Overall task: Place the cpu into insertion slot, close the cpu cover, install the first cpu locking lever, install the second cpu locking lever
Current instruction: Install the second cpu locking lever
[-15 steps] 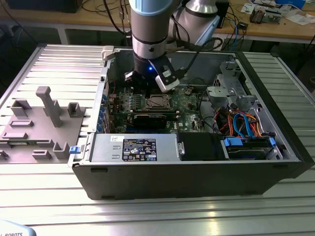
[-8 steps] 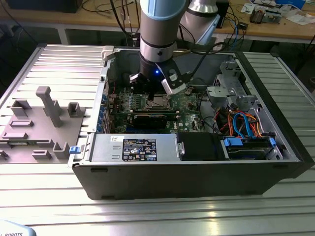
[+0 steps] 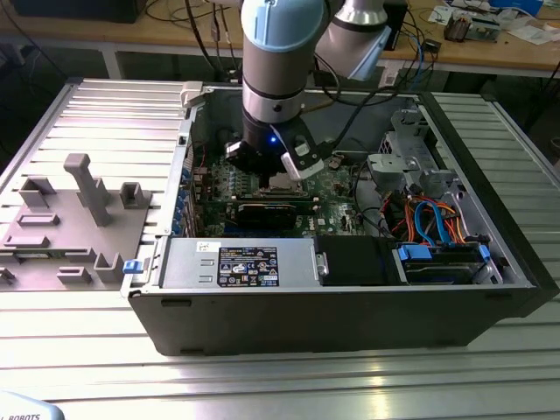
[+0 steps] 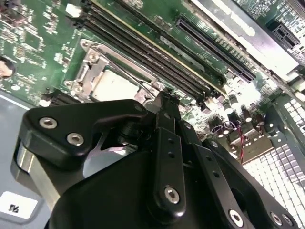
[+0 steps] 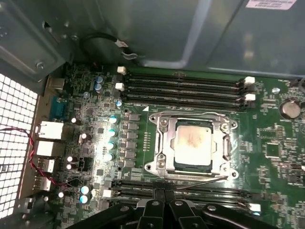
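The cpu (image 5: 193, 143) is already seated flat in the insertion slot (image 5: 191, 168) on the green board (image 5: 267, 157), metal top facing up. The cpu cover (image 5: 164, 138) looks to be folded down around it, w/ the chip showing thru the window.

The pincer (image 5: 164, 202) is clenched, tips together, nothing seen gripped betw. them. It is held low inside the PC case (image 3: 350, 306), just beside the socket edge where a thin lever (image 5: 202, 181) lies. In the second wrist view the pincer (image 4: 167, 98) is seen close to the socket corner, w/ the cpu (image 4: 112, 86) just beyond. Contact w/ the lever can't be confirmed.

Step judged in hand: 1st locking lever. To be done well:
- the rod should be pushed w/ the closed tips, not gripped
- force should be kept near the free end and downward, then sideways under its hook
- the cover must be kept flat, else the latch won't catch
- the memory slots (image 5: 186, 86) close by should be avoided

Orientation: the cpu is square, so no real long axis; its edges are lined up w/ the slot frame and parallel to the memory slots. The lever's long axis is run along the socket edge nearest the pincer, slightly slanted vs. that edge, so prob. not latched yet.
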`<state>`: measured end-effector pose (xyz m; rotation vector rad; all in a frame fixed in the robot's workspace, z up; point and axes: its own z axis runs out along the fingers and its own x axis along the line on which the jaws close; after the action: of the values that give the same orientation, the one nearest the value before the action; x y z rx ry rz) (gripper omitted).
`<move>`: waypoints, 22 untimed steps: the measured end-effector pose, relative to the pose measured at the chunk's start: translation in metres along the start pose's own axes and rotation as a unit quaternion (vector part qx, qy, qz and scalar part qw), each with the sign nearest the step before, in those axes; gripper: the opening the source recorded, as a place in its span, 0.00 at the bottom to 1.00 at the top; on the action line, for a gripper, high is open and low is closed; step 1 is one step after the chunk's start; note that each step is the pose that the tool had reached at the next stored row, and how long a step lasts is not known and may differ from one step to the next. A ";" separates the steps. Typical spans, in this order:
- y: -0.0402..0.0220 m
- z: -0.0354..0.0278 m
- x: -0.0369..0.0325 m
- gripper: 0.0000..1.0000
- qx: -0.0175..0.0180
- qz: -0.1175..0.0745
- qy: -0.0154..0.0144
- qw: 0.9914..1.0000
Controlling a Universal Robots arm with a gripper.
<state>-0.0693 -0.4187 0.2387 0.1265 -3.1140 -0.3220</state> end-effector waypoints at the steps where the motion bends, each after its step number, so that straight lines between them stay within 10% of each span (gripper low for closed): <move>1: -0.0002 0.0018 0.0016 0.11 0.000 0.000 0.000 1.000; 10: -0.0059 0.0388 0.0086 0.11 0.000 -0.005 0.000 1.000; 11: -0.0050 0.0358 0.0126 0.11 0.001 -0.007 -0.006 1.000; 12: -0.0020 0.0364 0.0136 0.11 -0.018 -0.008 -0.010 1.000; 13: -0.0006 0.0370 0.0133 0.11 -0.022 -0.008 -0.011 1.000; 14: 0.0015 0.0264 0.0134 0.11 -0.022 -0.008 -0.010 1.000; 17: 0.0020 0.0227 0.0099 0.11 -0.020 -0.008 -0.009 1.000; 22: 0.0027 0.0227 -0.0037 0.11 0.000 -0.006 0.000 1.000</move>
<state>-0.0662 -0.4111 0.2170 0.1440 -3.1136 -0.3236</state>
